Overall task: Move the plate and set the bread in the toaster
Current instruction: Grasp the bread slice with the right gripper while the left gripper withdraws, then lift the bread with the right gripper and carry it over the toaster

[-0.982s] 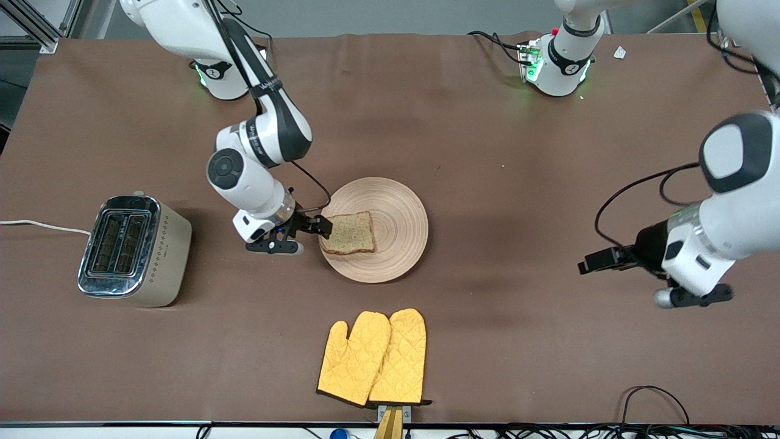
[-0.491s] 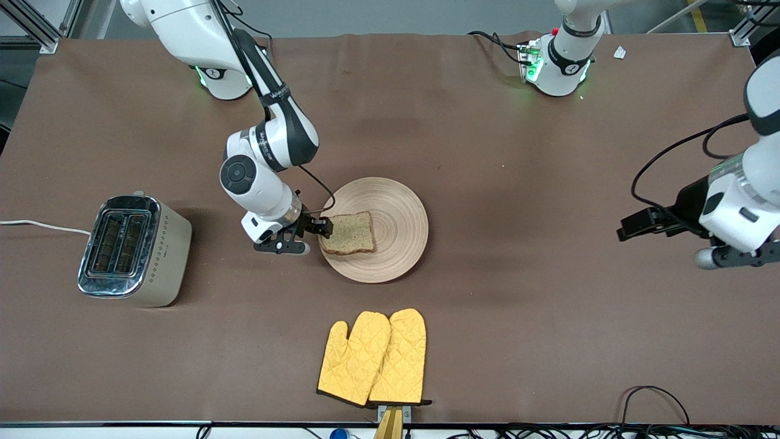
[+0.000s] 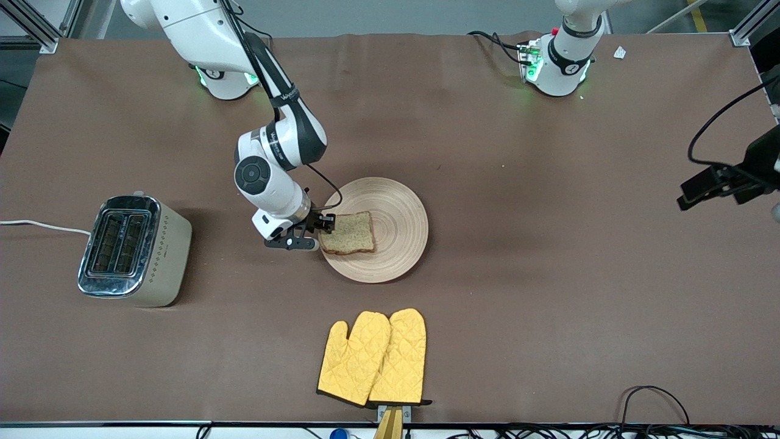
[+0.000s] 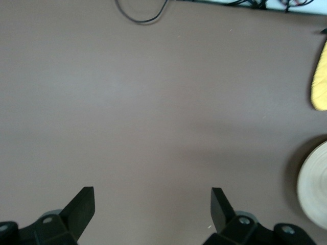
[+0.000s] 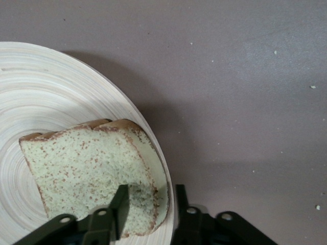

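A slice of brown bread (image 3: 348, 233) (image 5: 87, 168) lies on the round wooden plate (image 3: 396, 225) (image 5: 51, 92), at the edge of the plate toward the right arm's end. My right gripper (image 3: 326, 224) (image 5: 150, 204) is down at that edge. One finger presses into the bread's top and the other stands just outside the plate's rim. The cream toaster (image 3: 131, 250) stands at the right arm's end of the table, slots up and empty. My left gripper (image 3: 684, 200) (image 4: 153, 204) hangs open and empty over bare table at the left arm's end.
A pair of yellow oven mitts (image 3: 375, 356) (image 4: 319, 76) lies nearer the front camera than the plate. The toaster's white cord (image 3: 36, 224) runs off the table's end. Cables (image 3: 655, 396) trail along the front edge.
My right gripper has slid in toward the plate and its fingers have closed in on the bread's edge. The left arm has pulled away toward its end of the table.
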`<state>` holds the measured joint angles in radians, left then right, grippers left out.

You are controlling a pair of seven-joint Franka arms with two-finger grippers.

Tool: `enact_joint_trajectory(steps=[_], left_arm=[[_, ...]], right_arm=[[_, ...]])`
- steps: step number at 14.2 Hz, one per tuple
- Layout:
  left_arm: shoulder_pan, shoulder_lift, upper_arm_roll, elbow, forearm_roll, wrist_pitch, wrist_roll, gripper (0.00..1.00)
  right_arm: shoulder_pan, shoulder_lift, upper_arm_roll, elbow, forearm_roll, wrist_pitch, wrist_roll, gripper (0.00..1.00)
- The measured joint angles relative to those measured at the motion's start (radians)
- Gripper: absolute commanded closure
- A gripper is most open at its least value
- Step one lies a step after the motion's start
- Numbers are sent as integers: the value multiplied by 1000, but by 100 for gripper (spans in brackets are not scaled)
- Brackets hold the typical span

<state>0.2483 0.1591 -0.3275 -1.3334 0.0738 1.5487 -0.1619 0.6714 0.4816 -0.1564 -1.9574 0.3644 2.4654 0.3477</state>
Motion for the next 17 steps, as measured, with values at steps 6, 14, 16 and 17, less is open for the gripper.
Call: enact_joint_trajectory(steps=[6, 14, 16, 17], left_arm=[[-194, -115, 231, -57, 0, -71, 66, 0], [-192, -161, 242, -115, 0, -71, 104, 0], [-192, -168, 242, -115, 0, -71, 116, 0], [-192, -170, 242, -116, 0, -71, 122, 0]], right_arm=[[9, 3, 0, 0, 0, 0, 1, 85], [11, 9, -9, 67, -1, -137, 79, 100], [12, 7, -39, 161, -50, -298, 148, 100], [12, 2, -55, 210, -101, -371, 190, 100]])
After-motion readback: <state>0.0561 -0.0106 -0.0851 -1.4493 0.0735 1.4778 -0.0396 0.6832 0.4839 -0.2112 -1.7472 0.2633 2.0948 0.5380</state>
